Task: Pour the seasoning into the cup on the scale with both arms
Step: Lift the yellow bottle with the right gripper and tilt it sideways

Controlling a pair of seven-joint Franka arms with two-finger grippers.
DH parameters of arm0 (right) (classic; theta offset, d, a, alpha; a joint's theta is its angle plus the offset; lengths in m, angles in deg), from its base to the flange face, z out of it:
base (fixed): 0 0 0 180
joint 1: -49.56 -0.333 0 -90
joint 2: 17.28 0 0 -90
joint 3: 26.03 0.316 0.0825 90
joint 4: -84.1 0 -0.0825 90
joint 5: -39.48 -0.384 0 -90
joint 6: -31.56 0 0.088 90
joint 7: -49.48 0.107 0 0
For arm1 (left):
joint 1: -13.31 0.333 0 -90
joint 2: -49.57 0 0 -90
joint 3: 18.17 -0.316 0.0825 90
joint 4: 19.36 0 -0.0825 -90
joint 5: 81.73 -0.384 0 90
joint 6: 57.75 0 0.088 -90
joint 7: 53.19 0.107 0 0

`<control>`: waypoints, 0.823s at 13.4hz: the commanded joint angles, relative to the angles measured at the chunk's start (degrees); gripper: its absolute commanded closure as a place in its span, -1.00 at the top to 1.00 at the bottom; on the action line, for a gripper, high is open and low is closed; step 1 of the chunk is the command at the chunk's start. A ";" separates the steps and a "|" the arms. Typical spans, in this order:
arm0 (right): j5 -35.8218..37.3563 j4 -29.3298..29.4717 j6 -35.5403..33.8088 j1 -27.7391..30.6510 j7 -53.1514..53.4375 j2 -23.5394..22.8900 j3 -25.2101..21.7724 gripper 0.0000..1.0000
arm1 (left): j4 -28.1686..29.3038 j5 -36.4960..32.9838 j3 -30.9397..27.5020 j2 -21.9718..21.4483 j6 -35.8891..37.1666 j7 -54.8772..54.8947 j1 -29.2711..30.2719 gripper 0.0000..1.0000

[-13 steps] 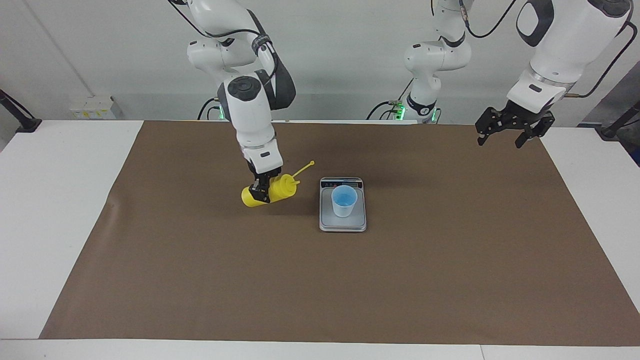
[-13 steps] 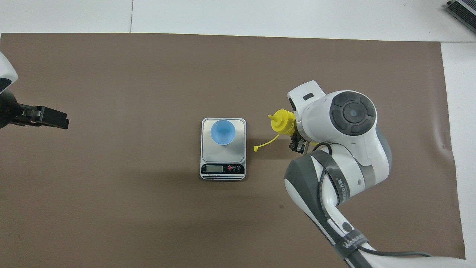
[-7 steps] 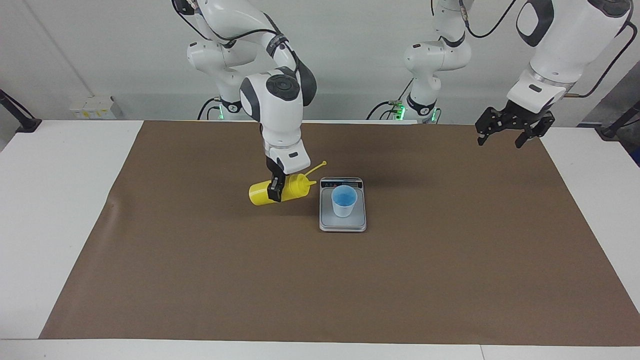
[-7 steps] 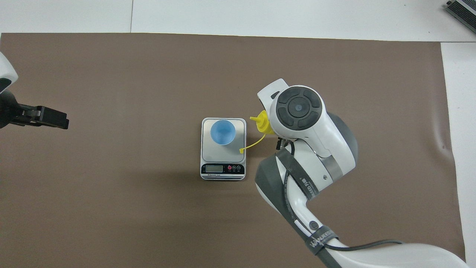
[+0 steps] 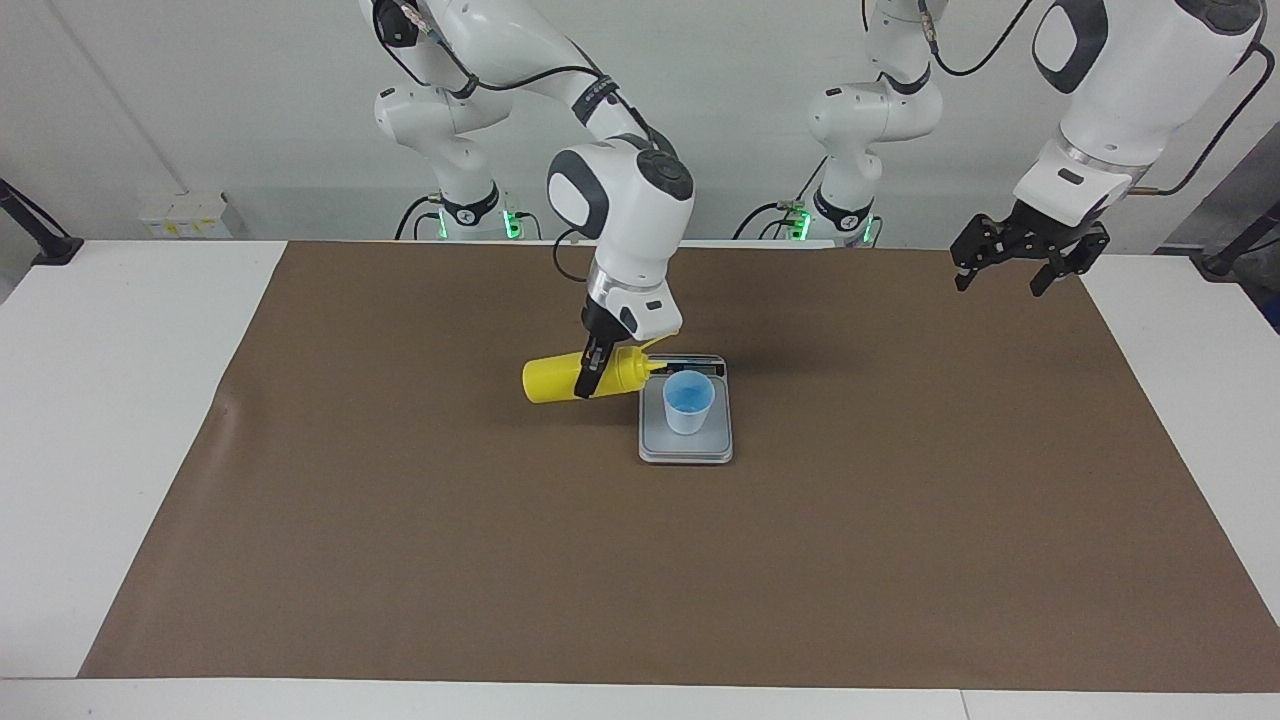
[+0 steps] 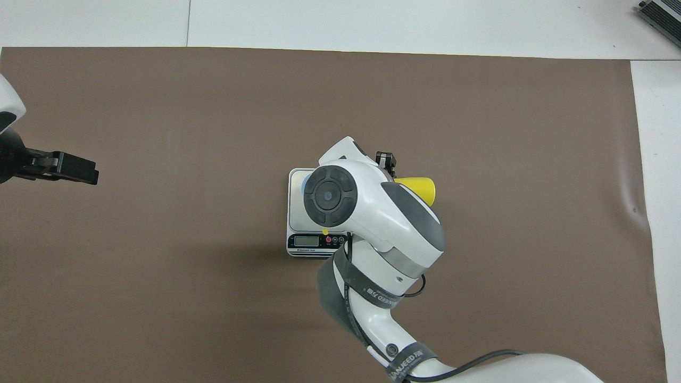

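Note:
My right gripper (image 5: 590,380) is shut on the yellow seasoning bottle (image 5: 555,380) and holds it lying level well above the table. The bottle's nozzle points at the light blue cup (image 5: 689,402) and reaches its rim at the side toward the right arm's end. The cup stands upright on the silver-grey scale (image 5: 700,446). In the overhead view my right wrist hides nearly all of the cup; the bottle's base (image 6: 419,190) and the scale (image 6: 294,214) still show. My left gripper (image 5: 1003,272) waits open and empty in the air over the mat's edge at the left arm's end (image 6: 80,171).
A brown paper mat (image 5: 400,550) covers most of the white table (image 5: 100,400). A grey device (image 6: 659,13) lies at the table's corner farthest from the robots, toward the right arm's end.
My right gripper has carried the bottle from the bare mat toward the scale and tipped it level. Its nozzle is now at the cup's rim. The left arm has not moved.

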State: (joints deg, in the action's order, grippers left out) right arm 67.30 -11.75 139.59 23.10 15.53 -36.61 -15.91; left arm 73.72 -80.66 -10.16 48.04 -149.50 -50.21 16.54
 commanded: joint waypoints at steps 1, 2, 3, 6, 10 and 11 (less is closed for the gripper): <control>4.60 5.03 -5.35 -0.86 0.03 -4.47 0.25 -1.00 | 1.23 0.68 0.08 -1.20 -0.01 0.35 0.54 1.00; 5.31 8.62 -7.89 -1.92 0.02 -6.58 0.25 -1.00 | 1.23 0.68 0.08 -1.29 -0.01 0.44 0.54 1.00; 5.49 12.05 -10.97 -2.01 0.02 -8.43 0.25 -1.00 | 1.23 0.68 0.08 -1.29 -0.01 0.35 0.54 1.00; 8.38 14.11 -12.66 -2.98 -1.81 -10.11 0.25 -1.00 | 1.23 0.68 0.08 -1.29 -0.01 0.35 0.54 1.00; 9.45 18.94 -17.32 -5.09 -2.00 -13.01 0.16 -1.00 | 1.23 0.68 0.08 -1.29 -0.01 0.35 0.54 1.00; 9.71 19.03 -18.72 -5.27 -2.17 -12.84 0.25 -1.00 | 1.23 0.68 0.08 -1.29 -0.01 0.35 0.54 1.00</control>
State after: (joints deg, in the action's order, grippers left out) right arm 75.18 3.99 124.24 17.87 14.96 -48.13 -15.93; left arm 73.72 -80.66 -10.16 48.04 -149.50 -50.21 16.54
